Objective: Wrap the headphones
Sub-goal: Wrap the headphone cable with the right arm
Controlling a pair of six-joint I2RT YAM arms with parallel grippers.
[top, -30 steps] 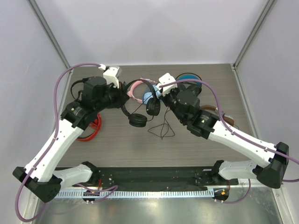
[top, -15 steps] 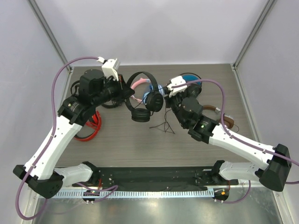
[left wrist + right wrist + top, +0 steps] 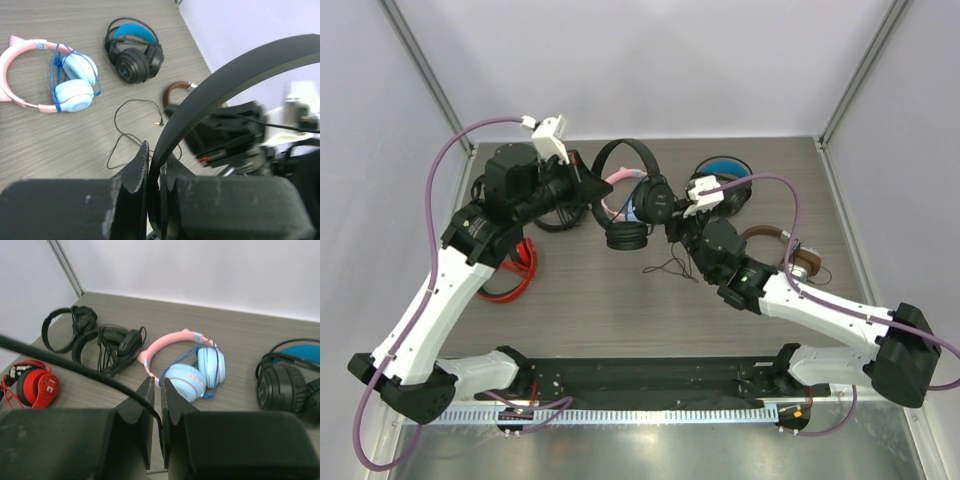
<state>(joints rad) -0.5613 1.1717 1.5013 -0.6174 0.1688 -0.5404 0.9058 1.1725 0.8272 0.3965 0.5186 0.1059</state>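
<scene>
Up and farther back is where the left arm has carried the headphones point(image 3: 654, 200) since a second ago, and the right arm has moved down. The left gripper point(image 3: 154, 155) is squeezed tight on the thin black headband, so the headphones hang in the air over the table point(image 3: 590, 310). One round earcup hangs lower than the other.

The right gripper point(image 3: 158, 390) is just to the right of the earcups. Its fingers have only a thin gap. The thin black cable point(image 3: 75, 367) runs into that gap, but I cannot tell if it is pinched or loose. The rest of the cable lies in loops on the table below.

A pink-and-blue pair point(image 3: 192, 365) lies on the table behind the lifted headphones. A big black pair with blue lining point(image 3: 725, 175) lies far right. A red pair point(image 3: 515, 270) lies on the left.
</scene>
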